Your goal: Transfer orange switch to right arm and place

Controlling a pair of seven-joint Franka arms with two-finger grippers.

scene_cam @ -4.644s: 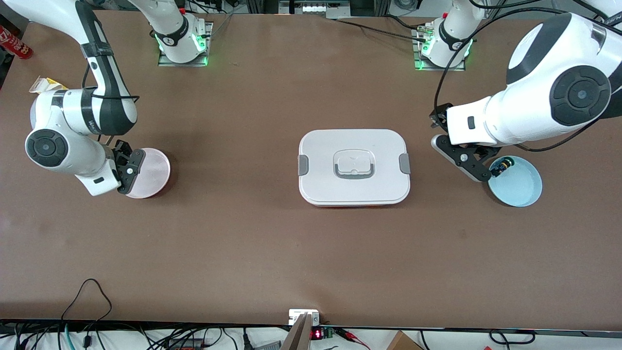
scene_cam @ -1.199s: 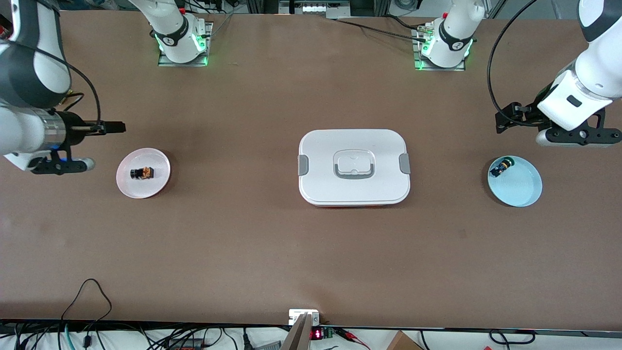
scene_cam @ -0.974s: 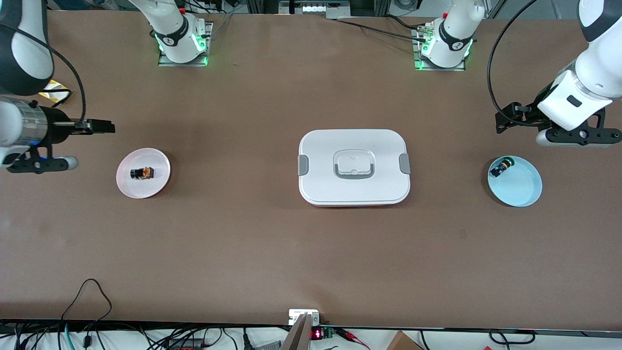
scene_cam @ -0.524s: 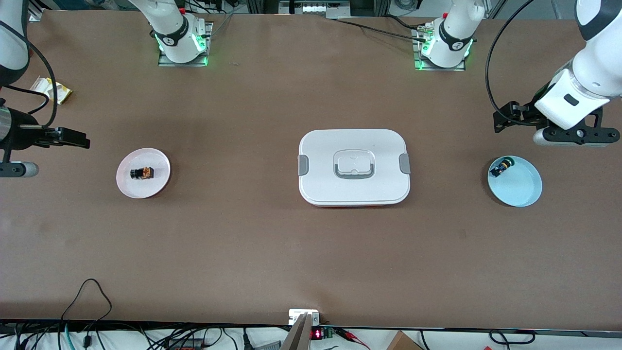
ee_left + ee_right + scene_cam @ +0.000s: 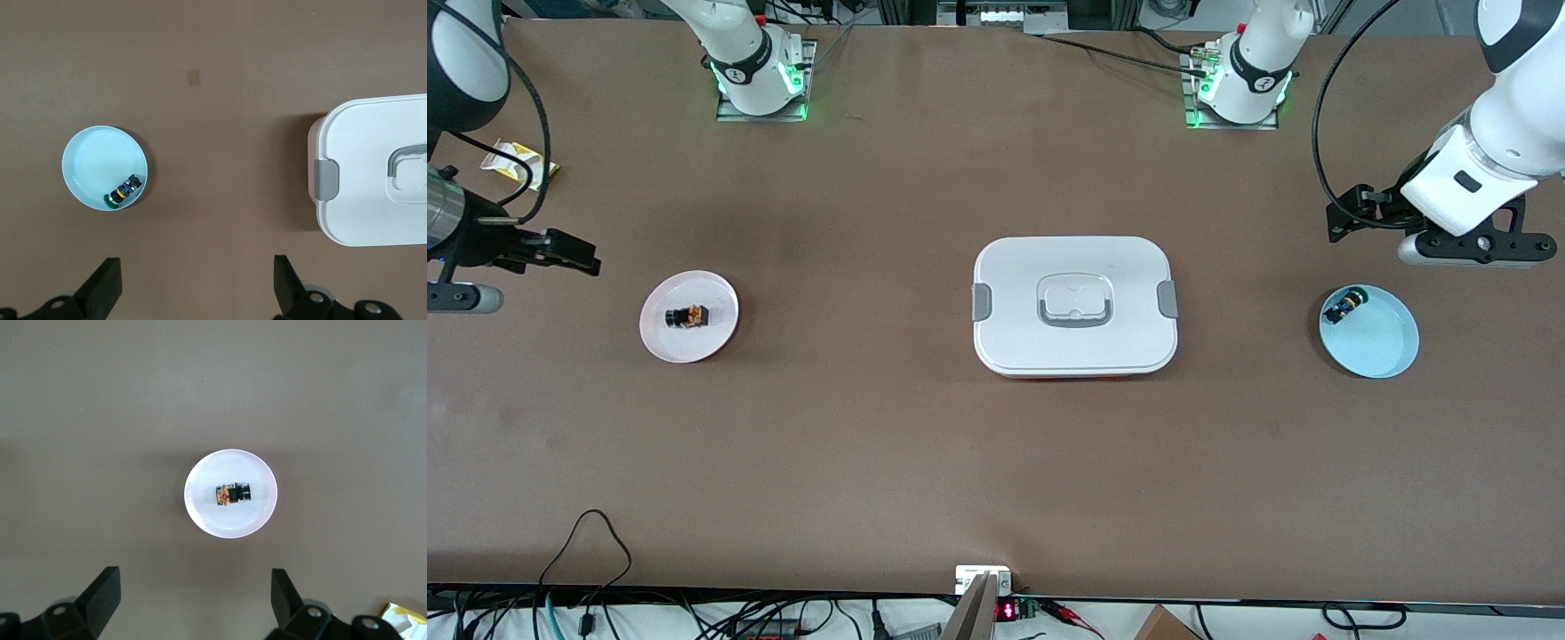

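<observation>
Fingers apart on my right gripper (image 5: 190, 600) and left gripper (image 5: 193, 287), tips in view. Orange switch (image 5: 687, 316), cap seemingly hidden, lies at the pink dish's (image 5: 716, 298) centre, tan block toward three o'clock.

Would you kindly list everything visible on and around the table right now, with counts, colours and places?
Orange switch: one, black with orange block, lying on the pink plate.
Round pink plate: one, pale pink, toward the right arm's end.
Green-capped black button: one, lying in the blue bowl at its rim.
Round blue bowl: one, light blue, toward the left arm's end.
Lidded white box: one, white with grey clasps and handle, mid-table.
Yellow wrapper: one, at the table edge by the right arm.
Brown table: one.
Right gripper: one, black, open, up over the pink plate.
Left gripper: one, black, open, raised near the blue bowl.
</observation>
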